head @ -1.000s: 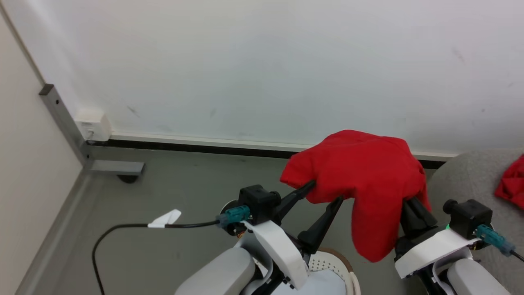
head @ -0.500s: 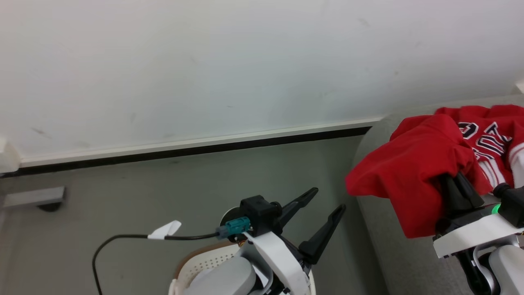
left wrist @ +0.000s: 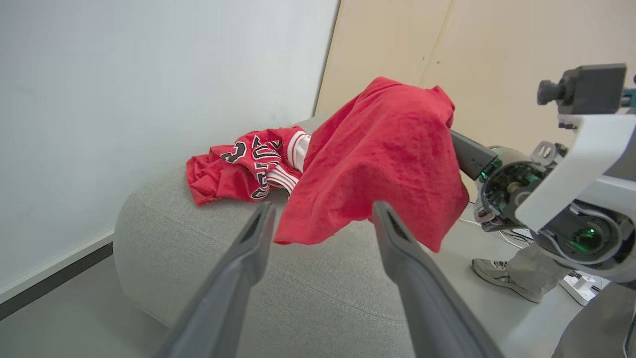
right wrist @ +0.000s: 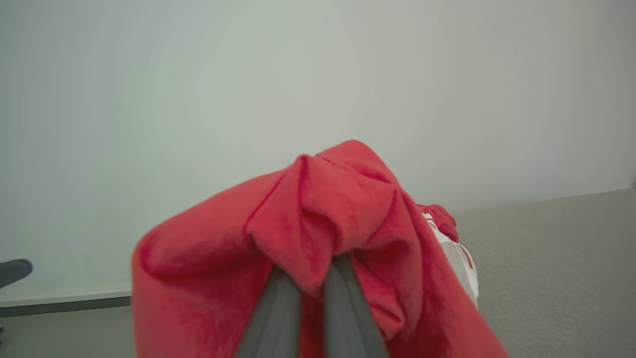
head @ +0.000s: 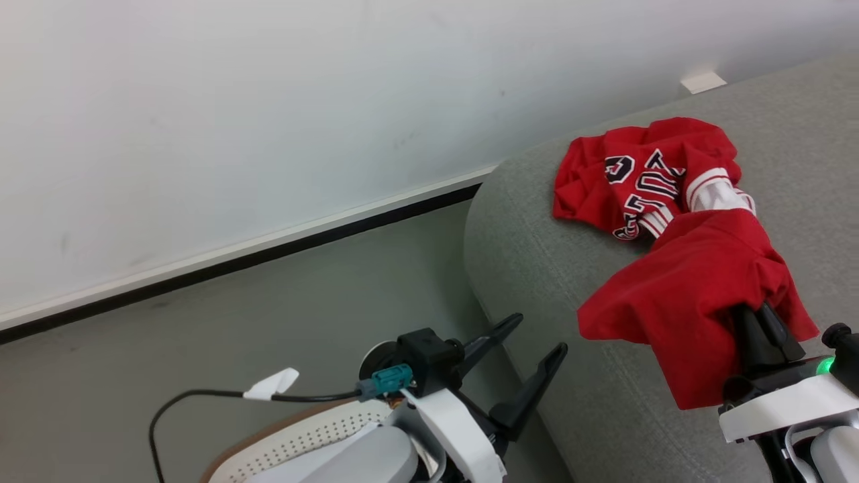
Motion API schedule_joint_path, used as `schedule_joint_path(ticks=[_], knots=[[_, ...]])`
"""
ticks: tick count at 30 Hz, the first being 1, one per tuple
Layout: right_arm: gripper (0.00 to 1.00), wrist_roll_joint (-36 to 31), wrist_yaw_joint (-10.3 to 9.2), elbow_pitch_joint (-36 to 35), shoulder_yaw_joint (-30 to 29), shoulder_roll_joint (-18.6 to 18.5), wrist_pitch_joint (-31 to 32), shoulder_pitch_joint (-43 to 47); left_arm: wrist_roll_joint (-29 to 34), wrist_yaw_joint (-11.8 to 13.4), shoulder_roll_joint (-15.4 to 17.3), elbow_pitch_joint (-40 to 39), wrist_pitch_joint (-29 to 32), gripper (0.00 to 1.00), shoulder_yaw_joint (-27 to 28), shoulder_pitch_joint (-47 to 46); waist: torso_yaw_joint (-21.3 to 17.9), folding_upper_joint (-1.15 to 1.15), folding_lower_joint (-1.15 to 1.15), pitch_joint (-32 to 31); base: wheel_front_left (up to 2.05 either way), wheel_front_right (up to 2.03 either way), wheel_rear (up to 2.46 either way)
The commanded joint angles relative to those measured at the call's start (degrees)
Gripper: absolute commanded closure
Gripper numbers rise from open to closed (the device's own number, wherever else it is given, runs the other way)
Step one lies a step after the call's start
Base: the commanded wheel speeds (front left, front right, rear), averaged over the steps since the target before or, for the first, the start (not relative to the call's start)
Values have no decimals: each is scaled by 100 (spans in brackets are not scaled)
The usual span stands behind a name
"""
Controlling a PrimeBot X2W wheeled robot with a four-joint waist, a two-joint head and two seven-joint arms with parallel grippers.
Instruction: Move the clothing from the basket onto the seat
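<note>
At the far left of the head view a black cable [head: 201, 397] with a white tag runs over the grey floor [head: 235, 315]. Below it, at the bottom edge, is the perforated white wall and brown rim of the basket [head: 295, 439], partly hidden by the left forearm.

Next comes the left pincer [head: 538, 332]. It is released, its two dark fingers spread wide with nothing between them, and it hangs just off the seat's rounded front edge. In the left wrist view the same pincer [left wrist: 324, 206] is aimed at the seat, and both red garments show beyond its fingertips.

The grey seat [head: 537, 255] fills the right side. On its top, toward the white wall, the jersey [head: 644, 178] lies crumpled with its black-and-white lettering and striped trim facing up, and no pincer touches it.

Just right of and nearer than the jersey is the plain red garment [head: 684, 295]. It is draped like a hood over the right pincer [head: 762, 322], and its loose folds hang down over the seat. I cannot tell whether its hem touches the upholstery. The right wrist view shows that pincer [right wrist: 309, 293] clenched on a bunched fold of the garment, its fingers close together and the cloth spilling down both sides.

In the left wrist view a person's shoe [left wrist: 497, 271] stands on the floor past the seat.
</note>
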Motion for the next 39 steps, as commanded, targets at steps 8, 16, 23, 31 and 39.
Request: schedule_joint_path(ticks=[8,16,23,31,39], knots=[[100,-11,-13,-98,-83,-33,-1,-19,256,-25,-23,47,-13,0,132,36,-284,0,0,157,0,0,0],[100,53,-13,-96,-391,-255,0,-442,610,-49,17,67,-13,0,150,-236,-139,0,0,531,0,0,0],[100,17,-13,173,-906,-627,-1,-1223,828,-55,93,110,-12,0,149,-586,104,0,0,1139,0,0,0],[100,350,-13,864,-1236,-1257,7,-2359,917,-67,209,83,81,0,120,-1021,494,0,0,2019,0,0,0],[100,134,-13,2669,-1203,-1441,335,-3533,1011,-53,327,59,196,0,85,-1273,779,0,0,2578,0,0,0]])
